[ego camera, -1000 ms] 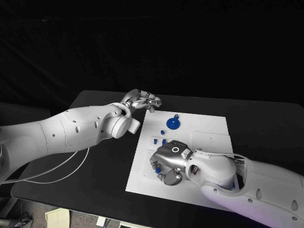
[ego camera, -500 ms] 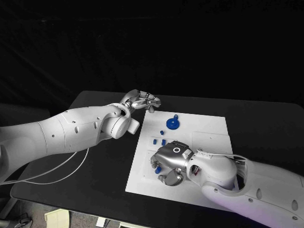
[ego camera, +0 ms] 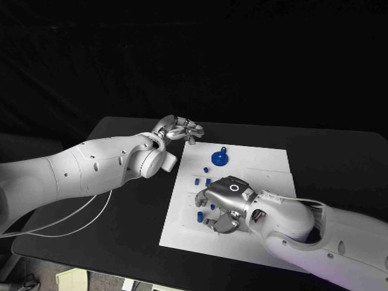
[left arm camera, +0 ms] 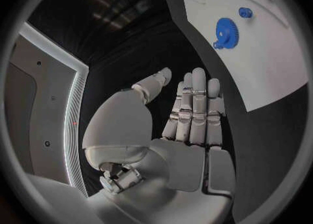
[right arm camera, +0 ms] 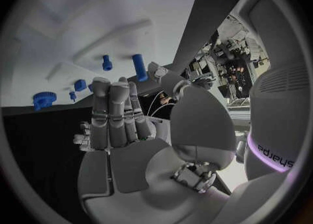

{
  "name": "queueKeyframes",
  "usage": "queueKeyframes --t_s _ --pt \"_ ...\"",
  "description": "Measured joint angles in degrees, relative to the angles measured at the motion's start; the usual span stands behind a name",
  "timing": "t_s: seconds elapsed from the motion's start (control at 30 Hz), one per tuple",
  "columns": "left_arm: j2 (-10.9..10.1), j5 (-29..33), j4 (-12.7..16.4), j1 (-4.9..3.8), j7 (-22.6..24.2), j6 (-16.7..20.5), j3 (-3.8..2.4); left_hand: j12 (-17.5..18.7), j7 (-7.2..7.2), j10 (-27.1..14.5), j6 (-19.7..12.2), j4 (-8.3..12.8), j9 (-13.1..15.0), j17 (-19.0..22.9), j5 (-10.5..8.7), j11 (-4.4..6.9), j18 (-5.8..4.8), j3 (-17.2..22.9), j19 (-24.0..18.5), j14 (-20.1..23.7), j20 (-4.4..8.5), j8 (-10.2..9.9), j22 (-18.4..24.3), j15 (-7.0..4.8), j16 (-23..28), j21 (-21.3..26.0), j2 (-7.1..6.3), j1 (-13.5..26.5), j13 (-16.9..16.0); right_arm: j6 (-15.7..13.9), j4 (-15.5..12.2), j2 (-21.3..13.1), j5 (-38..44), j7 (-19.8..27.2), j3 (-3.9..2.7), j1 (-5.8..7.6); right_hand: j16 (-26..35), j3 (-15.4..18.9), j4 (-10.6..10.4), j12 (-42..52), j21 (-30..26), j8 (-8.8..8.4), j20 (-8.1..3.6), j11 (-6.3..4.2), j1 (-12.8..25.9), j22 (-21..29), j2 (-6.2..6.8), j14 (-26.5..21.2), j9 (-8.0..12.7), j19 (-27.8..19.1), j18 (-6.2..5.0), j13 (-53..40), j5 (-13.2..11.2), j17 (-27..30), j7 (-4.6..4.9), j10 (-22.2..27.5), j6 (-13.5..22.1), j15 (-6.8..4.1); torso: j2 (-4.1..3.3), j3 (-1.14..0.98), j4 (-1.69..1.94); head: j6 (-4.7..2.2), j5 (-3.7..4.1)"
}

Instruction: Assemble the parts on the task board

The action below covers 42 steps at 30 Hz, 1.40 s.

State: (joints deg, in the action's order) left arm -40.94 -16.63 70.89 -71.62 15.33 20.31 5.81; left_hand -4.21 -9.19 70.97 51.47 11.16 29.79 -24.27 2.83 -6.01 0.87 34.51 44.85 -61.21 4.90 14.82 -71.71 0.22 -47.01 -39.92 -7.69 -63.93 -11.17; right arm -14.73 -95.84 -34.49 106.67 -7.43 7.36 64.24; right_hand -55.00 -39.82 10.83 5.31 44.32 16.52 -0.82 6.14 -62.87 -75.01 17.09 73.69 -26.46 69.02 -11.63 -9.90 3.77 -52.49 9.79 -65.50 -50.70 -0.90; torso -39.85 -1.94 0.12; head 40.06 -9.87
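Observation:
The white task board point(ego camera: 264, 182) lies in the middle of the black table. A blue gear point(ego camera: 220, 159) sits on its far part, with two small blue pegs point(ego camera: 202, 180) nearer the left edge. My right hand point(ego camera: 223, 206) hovers low over the board's near left part, fingers straight and holding nothing. More small blue parts point(ego camera: 201, 214) lie just beside it. The right wrist view shows the fingers point(right arm camera: 114, 114) pointing toward two pegs point(right arm camera: 138, 67) and the gear point(right arm camera: 44, 100). My left hand point(ego camera: 182, 128) floats off the board's far left corner, empty, fingers point(left arm camera: 194, 104) extended near the gear point(left arm camera: 226, 32).
Bare black tabletop point(ego camera: 124, 212) surrounds the board on every side. The board's right half point(ego camera: 273, 170) carries shallow white recesses and raised outlines. A white cable point(ego camera: 80, 221) hangs below my left arm.
My right hand has shifted slightly to the right and turned, uncovering small blue parts by its left side. The left hand has barely moved.

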Motion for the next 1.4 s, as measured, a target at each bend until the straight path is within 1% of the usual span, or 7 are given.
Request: queueKeyframes --t_s 0.27,0.47,0.77,0.83,0.93,1.2,1.4 --pt "-0.06 0.00 -0.01 0.00 -0.02 -0.01 0.00 0.00 0.00 0.00 0.00 0.00 0.00 -0.02 0.00 0.00 0.00 0.00 0.00 0.00 0.00 0.00 0.01 0.00 0.20 0.00 0.00 0.00 0.00 -2.33 -1.77 -3.09 -5.49 1.78 -1.75 0.81 -0.25 3.73 0.08 0.00 0.00 -0.24 0.07 -0.10 2.48 0.00 -0.01 -0.20 0.43 -0.28 0.06 0.26 0.91 0.07 -0.24 0.09 0.65 0.20 0.01 -0.01 -0.05 -0.51 0.49" --pt "-0.03 0.00 -0.47 0.00 -0.03 -0.02 0.02 0.00 0.00 0.00 0.00 0.00 0.00 -0.05 0.00 0.01 0.00 0.00 0.00 0.00 0.00 0.00 -0.01 0.00 0.20 0.00 0.00 0.00 0.00 -2.68 -3.21 -7.65 -14.82 2.75 -4.29 2.10 -0.59 4.88 -0.64 1.58 0.00 -0.24 0.09 -1.07 2.84 0.00 -0.36 -0.25 0.43 -0.27 0.10 -0.37 2.65 0.07 -0.11 -1.76 0.53 -0.13 0.07 -0.06 -0.15 -1.08 1.08" --pt "0.09 0.01 -0.82 0.04 -0.03 -0.04 0.05 0.00 0.00 0.00 0.00 -0.14 0.01 -0.13 0.00 0.02 0.00 -0.14 0.00 0.00 0.00 0.00 -0.04 0.00 0.20 0.00 0.00 0.00 0.00 0.08 -2.08 -14.53 -28.64 1.57 -4.39 6.53 -1.76 6.19 -3.08 16.96 0.77 1.10 -0.85 -3.30 2.60 0.01 -1.65 2.16 -0.33 1.29 0.12 -12.71 1.80 0.11 -2.09 -5.38 -1.79 -3.26 0.35 -0.08 -0.36 -2.22 3.35" --pt "0.16 0.04 -0.90 0.08 -0.03 -0.05 0.08 0.00 0.00 0.00 0.00 -0.14 0.01 -0.13 0.00 0.02 0.00 -0.14 0.00 0.00 0.00 0.00 -0.09 0.00 0.20 0.00 0.00 0.00 0.00 1.49 -1.43 -15.63 -31.46 0.62 -4.38 6.88 -3.36 6.51 -4.48 27.75 1.88 1.32 -1.14 -4.82 3.12 0.01 -2.17 2.85 -0.89 2.23 -0.23 -22.76 2.22 -0.70 -3.12 -6.97 -2.24 -3.96 0.44 -0.08 -0.44 -2.40 3.95" --pt "0.27 0.09 -0.93 0.15 -0.03 -0.07 0.08 0.00 0.00 0.00 0.00 -0.14 0.01 -0.14 0.00 0.02 0.00 -0.14 0.00 0.00 0.00 0.00 -0.09 0.00 0.20 0.00 0.00 0.00 0.00 3.08 -0.83 -17.08 -34.73 -0.63 -4.30 6.97 -5.63 5.52 -6.46 38.55 3.67 1.64 -1.79 -6.32 3.43 0.01 -3.54 2.99 -1.52 3.29 -0.24 -32.90 2.05 -2.14 -3.51 -5.44 -2.44 -4.86 0.61 -0.08 -0.59 -2.55 4.87" --pt "0.25 0.48 -0.64 0.56 0.02 -0.22 0.18 0.00 0.00 -0.05 0.00 -0.27 -0.04 -0.24 0.00 0.07 0.00 -0.27 0.00 0.00 0.00 0.00 -0.14 0.00 0.20 0.00 0.00 0.00 -0.05 9.75 -0.63 -20.28 -40.40 -4.75 -3.70 7.01 -12.35 2.95 -10.18 55.53 10.26 2.07 -3.22 -6.79 5.83 0.01 -5.41 2.83 -3.85 4.67 -0.24 -49.08 1.56 -7.28 -4.05 -2.19 -3.27 -6.00 1.14 -0.15 -0.97 -2.43 7.20" --pt "-0.48 0.71 0.67 0.69 0.06 -0.42 0.29 0.00 0.00 -0.05 0.00 -0.27 -0.04 -0.31 0.00 0.08 0.00 -0.27 0.00 0.00 0.00 0.00 -0.17 0.00 0.20 0.12 0.00 0.00 -0.05 16.32 -1.30 -21.73 -44.02 -9.11 -1.76 7.03 -13.67 3.85 -11.32 57.25 12.17 2.07 -3.72 -6.74 8.89 0.01 -6.79 2.32 -5.02 4.15 -0.22 -51.40 1.77 -8.61 -3.99 -1.27 -3.33 -6.04 1.71 -0.25 -1.28 -1.90 8.17"
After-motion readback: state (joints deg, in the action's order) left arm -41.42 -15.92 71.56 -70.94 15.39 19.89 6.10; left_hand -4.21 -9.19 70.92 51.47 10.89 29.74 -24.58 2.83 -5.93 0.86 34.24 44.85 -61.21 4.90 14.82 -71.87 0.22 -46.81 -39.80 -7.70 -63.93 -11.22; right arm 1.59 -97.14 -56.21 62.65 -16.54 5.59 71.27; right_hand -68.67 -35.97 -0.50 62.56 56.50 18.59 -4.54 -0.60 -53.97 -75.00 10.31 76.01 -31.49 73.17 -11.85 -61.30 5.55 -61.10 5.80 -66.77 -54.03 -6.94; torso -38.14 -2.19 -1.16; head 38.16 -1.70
